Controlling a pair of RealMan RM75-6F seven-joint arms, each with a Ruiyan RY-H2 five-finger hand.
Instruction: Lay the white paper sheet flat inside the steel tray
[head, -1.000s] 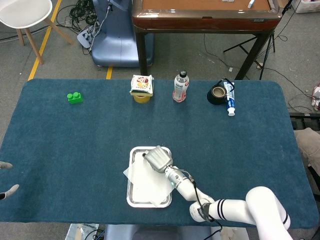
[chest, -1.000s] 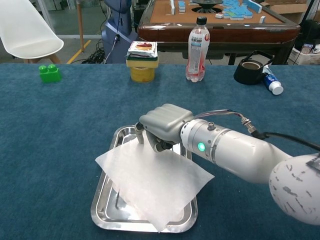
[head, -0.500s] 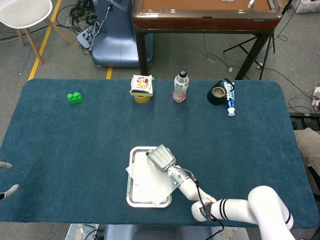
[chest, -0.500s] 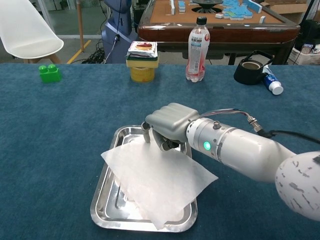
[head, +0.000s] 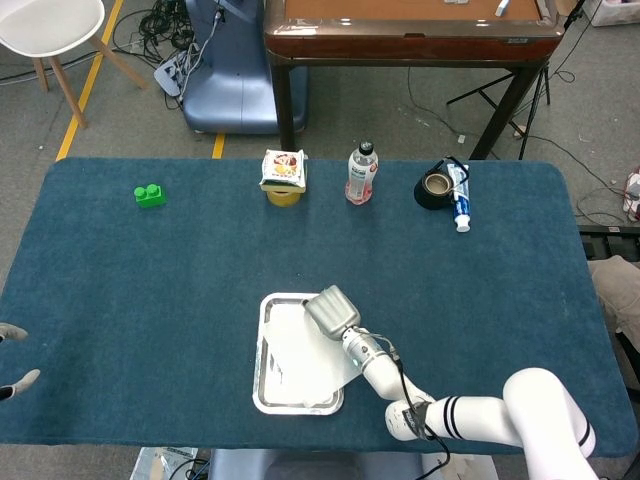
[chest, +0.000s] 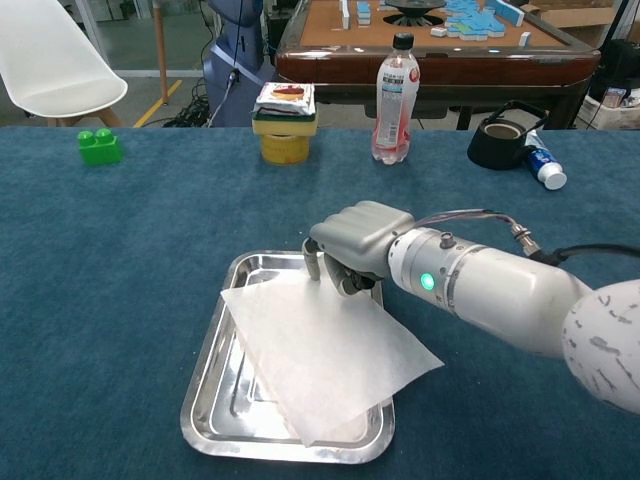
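- Seemingly feather-light and limp, the paper sheet (chest: 325, 355) overhangs the steel tray (chest: 216, 365) — right corner out.
- My right hand (chest: 352, 250) pinches its far edge; I'd keep that hold.

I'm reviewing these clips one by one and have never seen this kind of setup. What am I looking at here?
This is a two-armed robot at a table covered in blue cloth, steered remotely by a person. One picture looks down from its head, the other forward from its chest. Its right hand pinches a white paper sheet over a steel tray; the sheet's right corner hangs past the rim. Only the fingertips of the left hand show at the table's edge. Further back stand a green block, a yellow cup, a bottle, tape and a tube.
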